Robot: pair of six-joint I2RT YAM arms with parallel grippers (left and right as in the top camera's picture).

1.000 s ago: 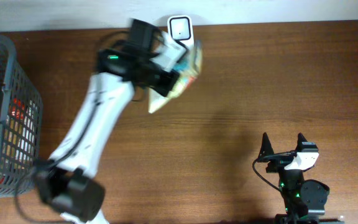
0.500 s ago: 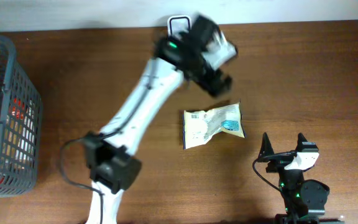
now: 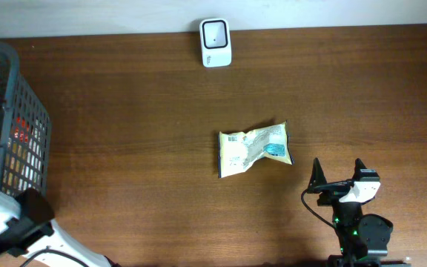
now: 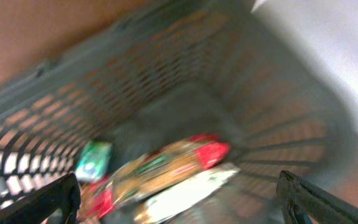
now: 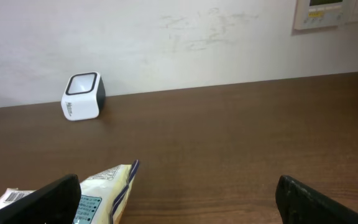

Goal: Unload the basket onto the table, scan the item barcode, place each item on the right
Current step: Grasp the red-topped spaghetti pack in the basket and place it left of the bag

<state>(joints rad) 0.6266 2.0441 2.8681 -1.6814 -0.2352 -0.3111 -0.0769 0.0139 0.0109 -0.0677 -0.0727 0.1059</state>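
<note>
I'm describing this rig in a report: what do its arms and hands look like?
The left arm has white links and black joints. The right hand has pointed black fingers, a white block and a thin black cable beside it.

No text on the packet (image 3: 254,150) can be read.

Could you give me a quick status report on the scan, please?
Left tool open, empty, over the basket. Right tool open, empty. Snack packet lying on table, apart from scanner. Nothing between them.
</note>
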